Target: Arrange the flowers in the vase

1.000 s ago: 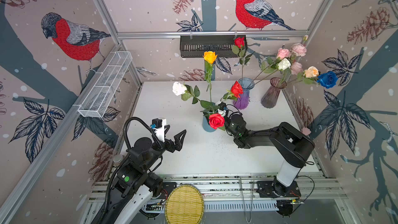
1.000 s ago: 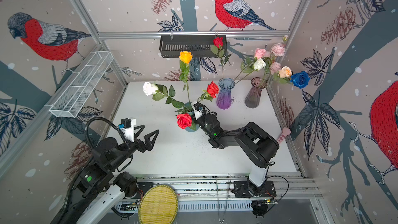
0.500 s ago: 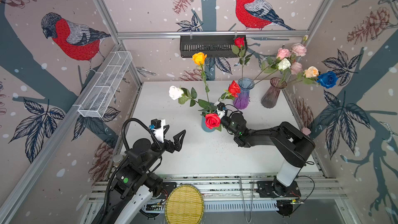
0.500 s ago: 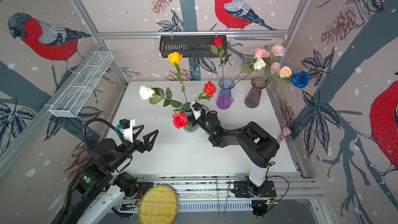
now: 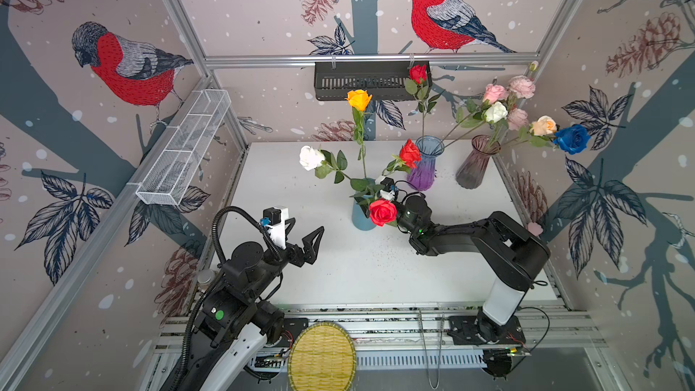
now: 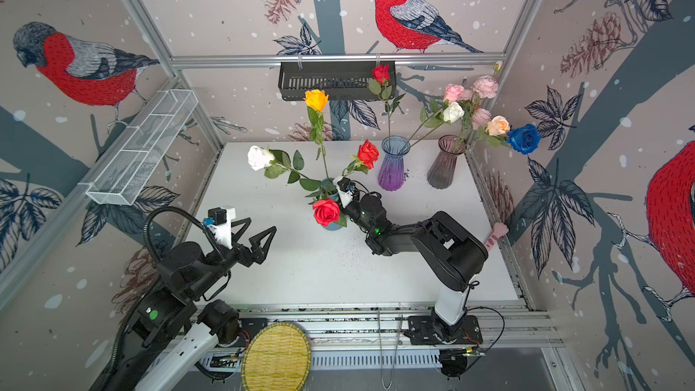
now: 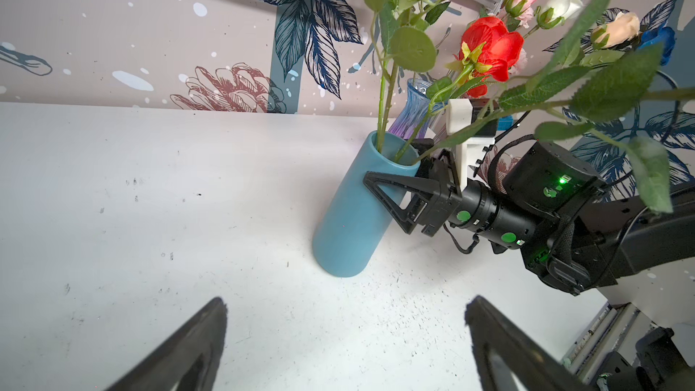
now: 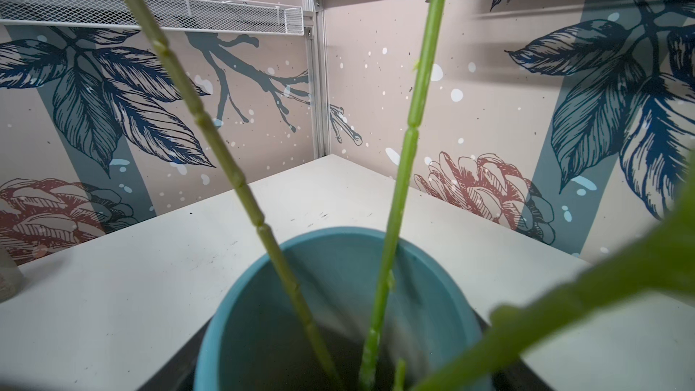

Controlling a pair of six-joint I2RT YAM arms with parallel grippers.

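Right tool (image 7: 376, 167) is clasped about the upper wall of the blue vase (image 7: 349, 212): one finger (image 7: 406, 182) lies against the wall facing the left wrist camera, and its partner is hidden behind the vase. In both top views that tool's fingertips are masked by leaves and by a low red rose (image 5: 383, 212) just in front of the blue vase. The vase base sits flat on the table (image 5: 357, 276). Four flowers (image 5: 341, 160) stand in this vase: the low red rose, a white rose (image 5: 311, 157), an orange rose (image 5: 359, 99) and a second red rose (image 5: 410, 153). The right wrist view shows the vase mouth and three stems (image 8: 398, 189), blooms cut off and the nearest stem blurred. Left tool (image 5: 305, 233) is spread wide and empty, above the table well apart from the blue vase on its near left. In its own wrist view both fingers are cut off by the picture edge. Behind the blue vase stand a purple vase (image 5: 423, 167) and, further right, a smoky vase (image 5: 475, 163), both with blooms; which stem enters which is hard to trace. A small pink item (image 5: 534, 228) far right of the blue vase is unidentifiable. The table is white, flecked with dark specks. The walls carry bullfinch, pine-cone and leaf paper on aluminium framing, with a white mesh basket (image 5: 184, 152) and a black slotted basket (image 5: 361, 80).
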